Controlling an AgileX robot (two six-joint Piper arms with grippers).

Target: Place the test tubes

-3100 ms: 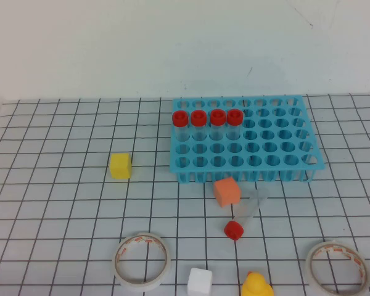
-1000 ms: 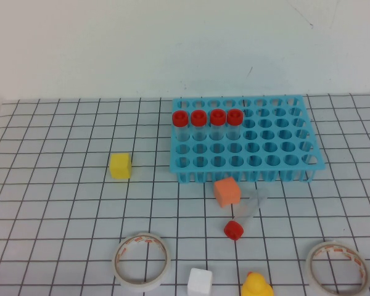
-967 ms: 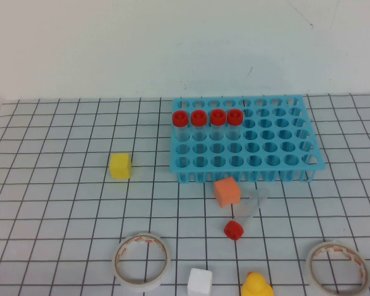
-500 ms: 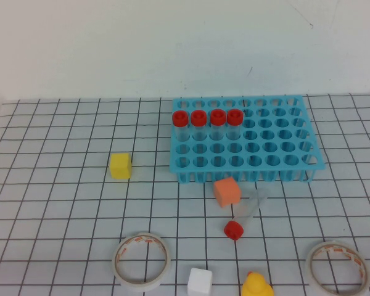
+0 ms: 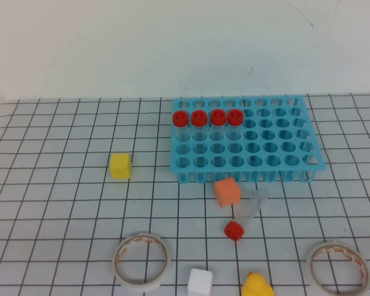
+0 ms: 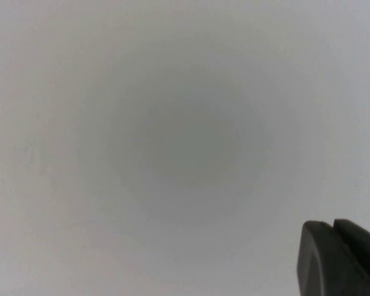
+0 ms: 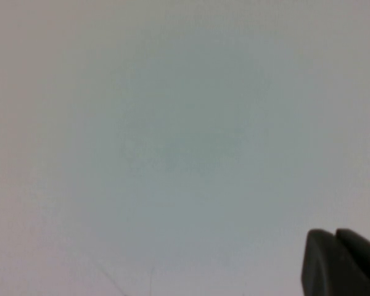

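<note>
A blue test tube rack [image 5: 277,137] stands at the back right of the gridded table. Several red-capped tubes [image 5: 208,117] stand upright in its second row from the back, at the left end. One clear tube with a red cap [image 5: 234,230] lies on the table in front of the rack, beside an orange cube [image 5: 227,191]. Neither arm shows in the high view. My left gripper [image 6: 332,227] is shut and faces a blank white surface, holding nothing. My right gripper [image 7: 334,235] is likewise shut and empty against a blank surface.
A yellow cube [image 5: 120,165] sits left of the rack. Two tape rolls lie near the front edge, one at the left [image 5: 142,259] and one at the right [image 5: 337,264]. A white cube [image 5: 200,281] and a yellow duck [image 5: 256,285] sit between them.
</note>
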